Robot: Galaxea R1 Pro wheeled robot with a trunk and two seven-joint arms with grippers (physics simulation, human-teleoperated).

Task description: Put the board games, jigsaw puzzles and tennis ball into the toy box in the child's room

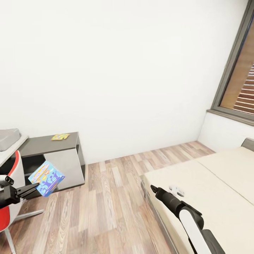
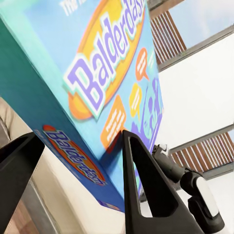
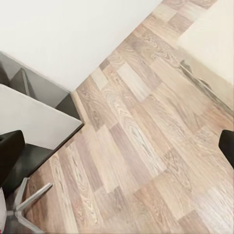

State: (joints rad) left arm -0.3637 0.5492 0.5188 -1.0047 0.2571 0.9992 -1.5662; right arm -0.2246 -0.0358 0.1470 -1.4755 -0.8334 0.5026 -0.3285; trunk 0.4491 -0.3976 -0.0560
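Carrying a flat blue "Balderdash" board game box clamped between its left fingers, right fingers spread empty, the robot should keep it level toward the light grey toy box on the bench.

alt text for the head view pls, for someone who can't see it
The robot's left pincer holds a blue Balderdash board game in the air beside a red-and-white swivel chair. Behind it is a dark grey unit with a small colourful flat item on top; at right, the right arm reaches over a cream bed on wood plank floor.
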